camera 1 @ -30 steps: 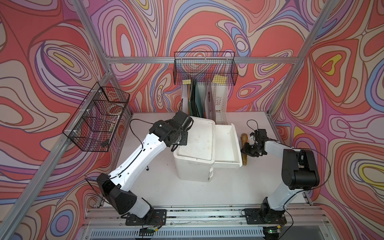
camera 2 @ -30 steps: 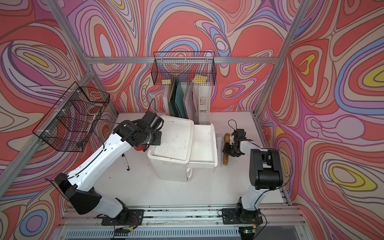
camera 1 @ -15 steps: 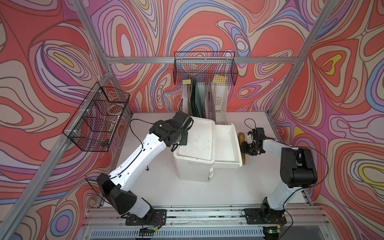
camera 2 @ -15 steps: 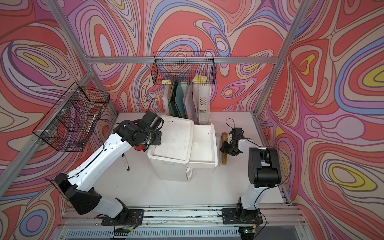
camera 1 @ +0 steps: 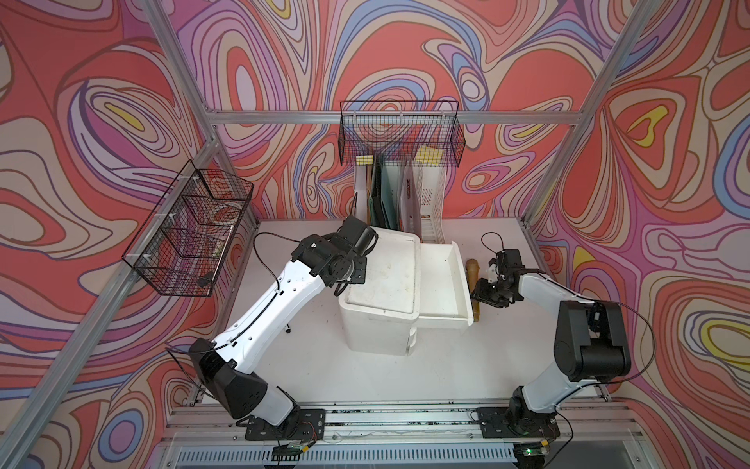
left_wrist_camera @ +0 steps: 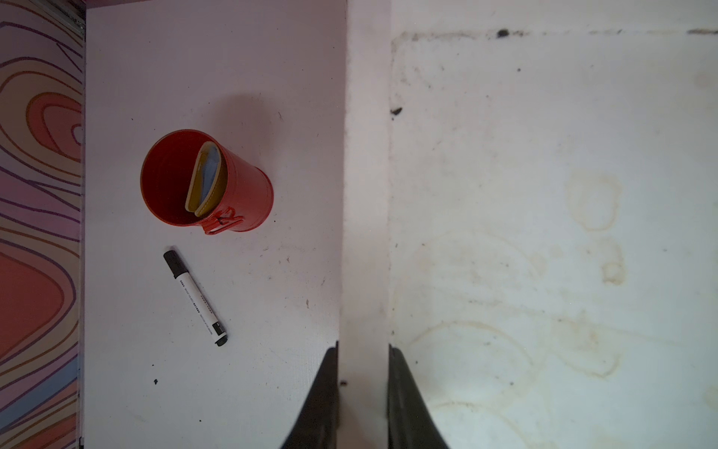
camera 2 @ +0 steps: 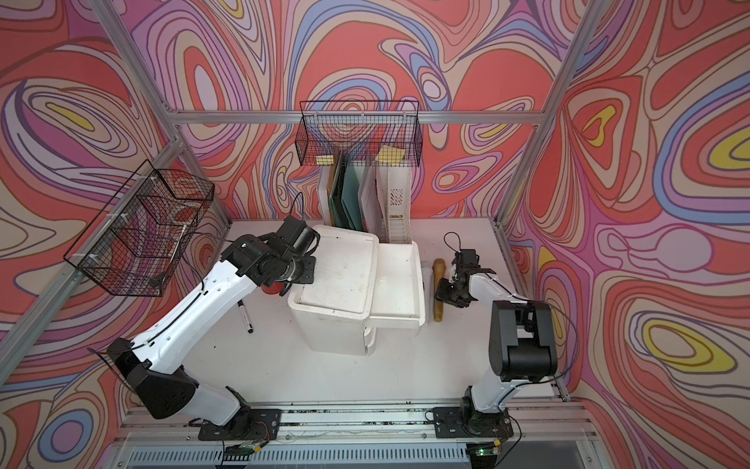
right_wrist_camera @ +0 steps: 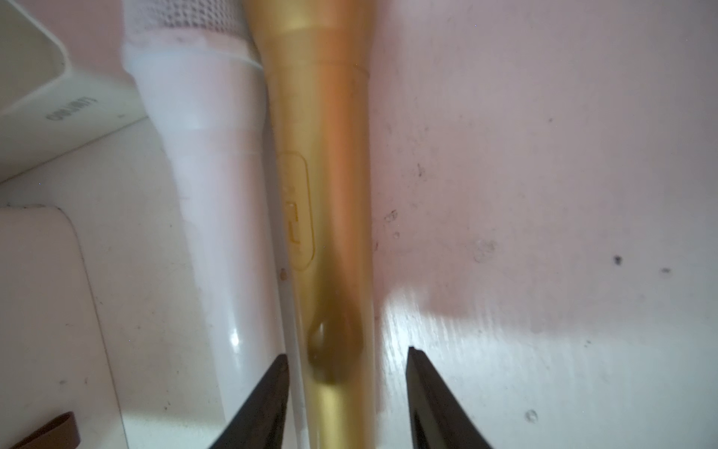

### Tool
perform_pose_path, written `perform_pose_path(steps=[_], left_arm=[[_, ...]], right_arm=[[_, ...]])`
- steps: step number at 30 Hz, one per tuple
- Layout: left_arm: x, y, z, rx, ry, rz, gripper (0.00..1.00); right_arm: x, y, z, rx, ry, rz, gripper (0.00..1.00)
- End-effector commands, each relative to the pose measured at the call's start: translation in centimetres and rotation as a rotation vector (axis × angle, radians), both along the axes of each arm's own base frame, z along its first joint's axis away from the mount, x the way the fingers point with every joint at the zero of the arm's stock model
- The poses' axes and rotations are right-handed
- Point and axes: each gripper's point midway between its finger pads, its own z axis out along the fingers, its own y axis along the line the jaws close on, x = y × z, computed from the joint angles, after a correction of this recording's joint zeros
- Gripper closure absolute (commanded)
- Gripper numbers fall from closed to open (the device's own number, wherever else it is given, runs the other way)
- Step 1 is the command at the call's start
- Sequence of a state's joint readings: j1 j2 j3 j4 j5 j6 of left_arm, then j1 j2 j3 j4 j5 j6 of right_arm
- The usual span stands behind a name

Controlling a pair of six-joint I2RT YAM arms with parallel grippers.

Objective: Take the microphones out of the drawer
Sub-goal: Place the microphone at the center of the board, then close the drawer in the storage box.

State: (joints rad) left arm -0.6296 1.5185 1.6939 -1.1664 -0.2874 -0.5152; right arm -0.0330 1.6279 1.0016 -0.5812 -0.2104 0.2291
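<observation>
A white surface fills the floor of a patterned enclosure and carries every item below. The largest of these is a white drawer unit, standing near the middle. Its top drawer is pulled out toward the robot's right side. Behind the unit stands a white file organizer holding upright folders. A black wire basket hangs on the back rail above it, and a second wire basket hangs on the side rail. The left arm reaches over the unit's far-left corner. In the left wrist view, the left end effector is pressed together on the raised rim of the unit's top, one finger on each side. The right arm bends low beside the drawer front. The right end effector is spread, with its fingers on either side of the gold microphone. A visible gap separates the microphone from one finger, so nothing is pinched. The gold microphone lies flat on the surface, outside the drawer and just beside its front, as both top views show. A white microphone lies parallel to it and touching it, between it and the drawer. A red cup stands upright left of the unit. A black-capped marker lies near the cup.
</observation>
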Motion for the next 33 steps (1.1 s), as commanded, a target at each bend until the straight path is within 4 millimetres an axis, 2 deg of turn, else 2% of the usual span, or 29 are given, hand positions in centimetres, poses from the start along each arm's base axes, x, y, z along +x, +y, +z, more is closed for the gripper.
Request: perform_pose_path(steps=[1, 3, 10, 14, 25, 33], left_arm=[[-0.4, 3.6, -1.4, 0.185, 0.038, 0.046, 1.0], [-0.4, 3.6, -1.2, 0.183, 0.033, 0.045, 1.0], [-0.4, 3.8, -1.2, 0.194, 0.03, 0.044, 1.0], [-0.5, 3.8, -1.3, 0.198, 0.033, 0.045, 1.0], [-0.5, 3.7, -1.3, 0.191, 0.034, 0.044, 1.0], [-0.4, 3.5, -1.6, 0.185, 0.045, 0.042, 1.0]], right_arm=[[-0.2, -0.7, 3.1, -0.04, -0.042, -0.021, 0.52], [-0.3, -0.5, 4.7, -0.03, -0.071, -0.019, 0.54], [-1.0, 1.5, 10.6, 0.078, -0.202, 0.018, 0.81], [-1.3, 3.2, 12.8, 0.176, -0.25, 0.055, 0.99], [-2.6, 7.0, 15.5, 0.433, -0.303, 0.118, 1.0], [-3.5, 8.7, 16.5, 0.562, -0.327, 0.151, 1.0]])
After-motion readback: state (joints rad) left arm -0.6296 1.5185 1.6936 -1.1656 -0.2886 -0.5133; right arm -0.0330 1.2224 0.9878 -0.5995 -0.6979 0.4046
